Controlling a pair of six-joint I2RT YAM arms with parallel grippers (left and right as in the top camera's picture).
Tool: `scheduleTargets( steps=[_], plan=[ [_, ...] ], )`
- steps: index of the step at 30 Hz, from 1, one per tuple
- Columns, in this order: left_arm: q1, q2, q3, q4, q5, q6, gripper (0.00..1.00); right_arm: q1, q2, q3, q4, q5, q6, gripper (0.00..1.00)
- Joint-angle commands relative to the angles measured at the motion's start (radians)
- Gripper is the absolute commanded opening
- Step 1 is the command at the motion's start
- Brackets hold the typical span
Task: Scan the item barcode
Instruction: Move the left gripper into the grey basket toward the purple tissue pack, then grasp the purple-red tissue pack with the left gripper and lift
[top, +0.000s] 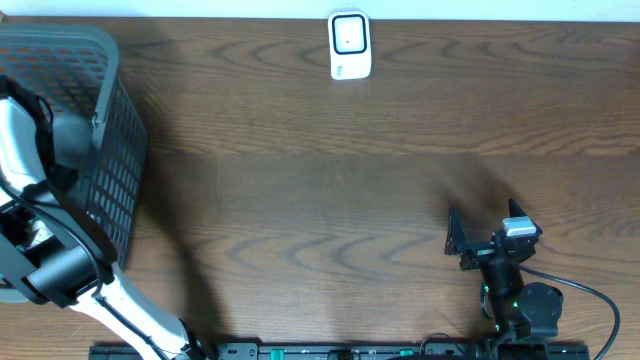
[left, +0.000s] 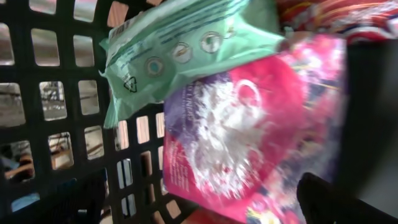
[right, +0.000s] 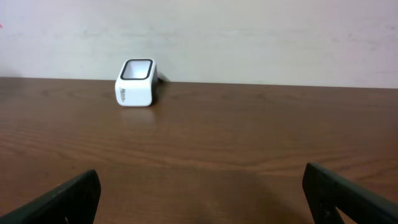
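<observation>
My left arm reaches into the grey basket (top: 112, 150) at the table's left edge. In the left wrist view, my left gripper (left: 205, 202) is open, its dark fingers either side of a pink snack packet (left: 249, 124). The packet lies against the basket's mesh wall (left: 62, 112), and a green packet (left: 180, 43) rests above it. No barcode shows clearly. The white scanner (top: 350, 45) stands at the table's far edge and also shows as the scanner (right: 137, 83) in the right wrist view. My right gripper (top: 484, 215) hovers open and empty near the front right, its jaws (right: 202, 199) wide apart over bare wood.
A red striped packet (left: 336, 12) lies at the top corner of the basket. The wooden table (top: 320, 200) spans between basket and right arm. A pale wall (right: 249, 37) stands behind the scanner.
</observation>
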Motion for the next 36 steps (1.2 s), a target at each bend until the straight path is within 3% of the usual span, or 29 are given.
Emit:
scheduleTargets(
  steps=[1, 7, 11, 14, 16, 18, 20, 23, 32, 36],
  plan=[
    [0.035, 0.008, -0.039, 0.009, -0.028, -0.035, 0.98, -0.003, -0.006, -0.002, -0.004, -0.002, 0.011, 0.99],
    [0.057, 0.008, -0.165, 0.121, 0.006, -0.007, 0.98, -0.003, -0.006, -0.002, -0.004, -0.002, 0.011, 0.99],
    [0.057, 0.008, -0.240, 0.244, 0.112, 0.121, 1.00, -0.003, -0.006, -0.002, -0.004, -0.002, 0.011, 0.99],
    [0.057, 0.008, -0.267, 0.285, 0.159, 0.180, 0.78, -0.003, -0.006, -0.002, -0.004, -0.002, 0.011, 0.99],
    [0.057, 0.008, -0.268, 0.283, 0.159, 0.180, 0.67, -0.003, -0.006, -0.002, -0.004, -0.002, 0.011, 0.99],
    [0.057, 0.008, -0.268, 0.277, 0.159, 0.180, 0.64, -0.003, -0.006, -0.002, -0.004, -0.002, 0.011, 0.99],
    [0.057, 0.008, -0.268, 0.265, 0.159, 0.180, 0.47, -0.003, -0.006, -0.002, -0.004, -0.002, 0.011, 0.99],
    [0.057, 0.008, -0.268, 0.243, 0.159, 0.185, 0.31, -0.003, -0.006, -0.002, -0.004, -0.002, 0.011, 0.99],
    [0.057, -0.039, -0.094, 0.093, 0.159, 0.307, 0.31, -0.003, -0.006, -0.002, -0.004, -0.002, 0.011, 0.99],
    [0.057, -0.114, -0.001, 0.071, 0.172, 0.307, 0.46, -0.003, -0.006, -0.002, -0.004, -0.002, 0.011, 0.99]
  ],
)
